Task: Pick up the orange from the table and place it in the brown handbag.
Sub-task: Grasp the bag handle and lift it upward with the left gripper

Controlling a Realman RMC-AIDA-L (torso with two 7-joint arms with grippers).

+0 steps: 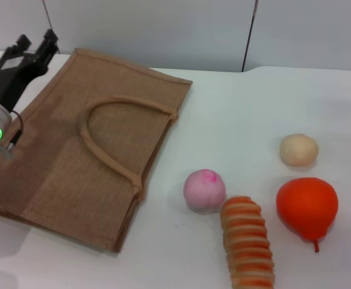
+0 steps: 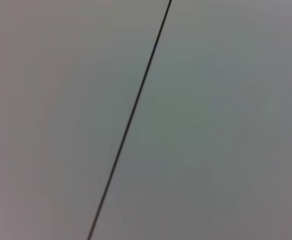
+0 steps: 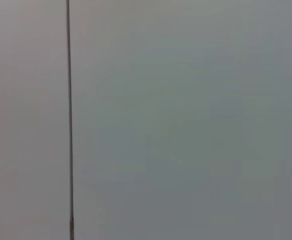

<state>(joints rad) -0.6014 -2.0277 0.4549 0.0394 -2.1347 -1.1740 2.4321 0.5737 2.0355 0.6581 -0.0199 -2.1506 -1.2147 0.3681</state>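
Observation:
The orange [image 1: 306,206] is a glossy orange-red fruit with a small stemmed tip, lying on the white table at the front right. The brown handbag [image 1: 85,150] lies flat on the left, its loop handle [image 1: 112,135] on top. My left gripper [image 1: 34,47] hangs above the bag's far left corner, far from the orange, with its black fingers apart and nothing between them. My right gripper does not show in any view. Both wrist views show only a grey wall with a dark seam.
A pink ball [image 1: 205,189] and an orange-and-cream ribbed roll [image 1: 247,244] lie just left of the orange. A pale beige ball [image 1: 299,149] lies behind it. The grey wall rises past the table's far edge [image 1: 283,69].

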